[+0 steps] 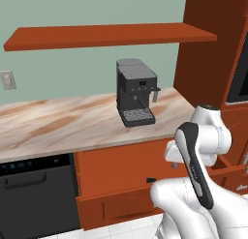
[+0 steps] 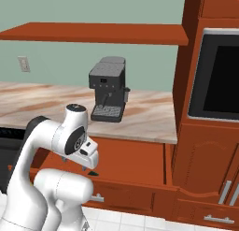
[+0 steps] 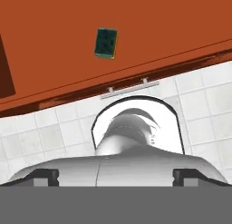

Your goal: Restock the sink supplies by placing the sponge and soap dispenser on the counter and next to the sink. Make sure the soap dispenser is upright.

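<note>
The coffee machine [image 1: 135, 91] stands on the counter [image 1: 58, 124] below the shelf [image 1: 106, 36].

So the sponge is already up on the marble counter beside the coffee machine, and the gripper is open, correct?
Not quite. The sponge lies on a red-brown surface below the gripper, as the hand view shows, apparently inside the pulled-out drawer, not on the counter by the coffee machine. The gripper is open.

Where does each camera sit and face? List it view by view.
Left base view: behind the arm on its left, facing the coffee machine on the counter; arm at lower right.
Right base view: behind its right, sharing that machine and counter; arm at lower left.
Hand view: on the gripper, looking down into the open drawer at the sponge; finger tips at bottom.
</note>
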